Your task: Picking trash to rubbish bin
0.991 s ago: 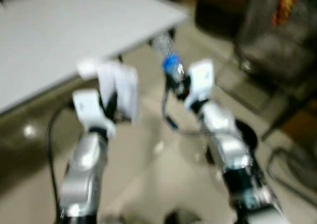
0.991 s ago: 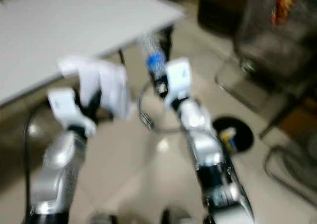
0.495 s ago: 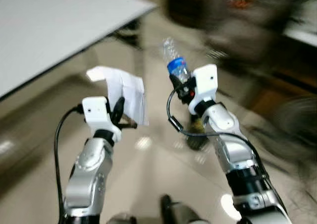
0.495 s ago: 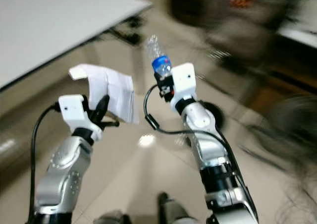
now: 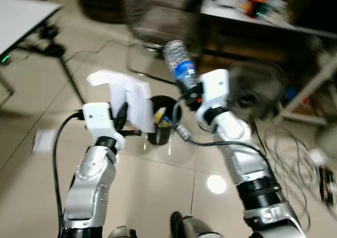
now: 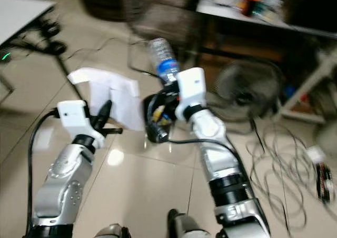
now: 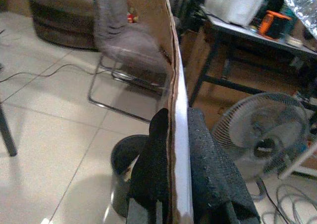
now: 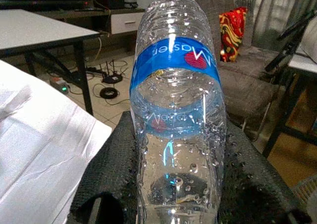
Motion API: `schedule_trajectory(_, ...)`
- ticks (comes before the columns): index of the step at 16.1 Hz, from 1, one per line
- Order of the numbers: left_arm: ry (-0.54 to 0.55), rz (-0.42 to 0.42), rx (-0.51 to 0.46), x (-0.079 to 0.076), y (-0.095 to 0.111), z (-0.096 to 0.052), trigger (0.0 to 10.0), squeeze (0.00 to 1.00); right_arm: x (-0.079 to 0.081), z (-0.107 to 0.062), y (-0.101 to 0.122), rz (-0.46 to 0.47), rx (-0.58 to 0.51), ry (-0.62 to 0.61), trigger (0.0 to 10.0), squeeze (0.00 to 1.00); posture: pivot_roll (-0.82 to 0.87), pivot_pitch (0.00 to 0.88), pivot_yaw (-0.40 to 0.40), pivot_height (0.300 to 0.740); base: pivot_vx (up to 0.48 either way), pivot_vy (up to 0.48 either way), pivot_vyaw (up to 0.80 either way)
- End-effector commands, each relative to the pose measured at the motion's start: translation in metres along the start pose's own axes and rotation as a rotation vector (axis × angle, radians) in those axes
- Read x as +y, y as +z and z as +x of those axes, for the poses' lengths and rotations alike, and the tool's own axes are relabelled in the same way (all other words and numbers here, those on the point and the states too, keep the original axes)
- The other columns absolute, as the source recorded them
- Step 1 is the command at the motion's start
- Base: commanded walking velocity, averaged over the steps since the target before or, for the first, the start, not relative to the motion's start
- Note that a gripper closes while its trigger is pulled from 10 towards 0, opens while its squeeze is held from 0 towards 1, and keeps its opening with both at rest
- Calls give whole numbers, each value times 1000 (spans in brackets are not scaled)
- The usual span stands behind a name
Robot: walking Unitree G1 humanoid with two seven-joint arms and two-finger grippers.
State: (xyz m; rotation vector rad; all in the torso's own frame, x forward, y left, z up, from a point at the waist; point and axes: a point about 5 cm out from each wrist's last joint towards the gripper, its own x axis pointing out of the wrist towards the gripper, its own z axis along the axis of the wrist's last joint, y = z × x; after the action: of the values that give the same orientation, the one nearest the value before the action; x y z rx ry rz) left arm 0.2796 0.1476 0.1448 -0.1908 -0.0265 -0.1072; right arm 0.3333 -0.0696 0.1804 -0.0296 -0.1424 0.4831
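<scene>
Left eye view: right gripper [image 5: 190, 92] jaws clamp a clear bottle [image 5: 178, 63]; left gripper [image 5: 122, 118] jaws pinch white paper [image 5: 131, 98]. Between and beyond both jaws a black bin [image 5: 160, 126] stands on glossy tiled floor [image 5: 158, 180], with a fan [image 6: 243, 90] and cables [image 6: 279, 169] nearby.

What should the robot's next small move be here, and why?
Probably step closer to the black bin on the floor. The right gripper holds a bottle, the left gripper a paper, and the bin lies ahead of both, beyond them.
</scene>
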Motion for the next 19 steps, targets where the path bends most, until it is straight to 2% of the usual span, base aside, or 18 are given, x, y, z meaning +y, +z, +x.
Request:
schedule_trajectory(1, -25, -10, 15, -4, -3, 1, 10000, 0, -6, -2, 1, -3, 2, -11, 10000, 0, -109, 160, -16, 740, 0, 0, -800)
schedule_trajectory(5, -13, -5, 36, 1, -7, 3, 10000, 0, -4, -3, -6, 2, 21, -1, 10000, 0, -106, 154, -14, 740, 0, 0, 0)
schedule_trajectory(8, -6, 16, 124, 11, -26, 3, 10000, 0, -5, -7, -35, 31, 120, -15, 10000, 0, -96, 148, -10, 740, 0, 0, 0)
schedule_trajectory(10, 13, 17, 205, 21, -46, 3, 10000, 0, -6, -13, -63, 68, 229, -39, 10000, 0, -95, 146, -8, 740, 0, 0, 0)
schedule_trajectory(11, 19, 17, 216, 23, -49, 3, 10000, 0, -6, -14, -68, 72, 250, -42, 10000, 0, -95, 146, -8, 740, 0, 0, 0)
schedule_trajectory(12, 28, 27, 250, 28, -61, 3, 10000, 0, -8, -17, -80, 87, 291, -70, 10000, 0, -95, 145, -3, 740, 0, 0, 0)
schedule_trajectory(13, 44, 40, 322, 37, -86, 1, 10000, 0, -11, -24, -101, 139, 372, -135, 10000, 0, -101, 143, 3, 740, 0, 0, 0)
schedule_trajectory(15, 38, 24, 362, 38, -100, -1, 10000, 0, -9, -30, -120, 218, 469, -163, 10000, 0, -106, 145, 9, 740, 0, 0, 0)
schedule_trajectory(17, 47, -1, 398, 40, -110, -2, 10000, 0, -6, -40, -137, 227, 563, -167, 10000, 0, -106, 150, 13, 740, 0, 0, 0)
schedule_trajectory(19, 51, -10, 418, 43, -120, -2, 10000, 0, 5, -55, -158, 235, 657, -157, 10000, 0, -106, 161, 18, 740, 0, 0, 0)
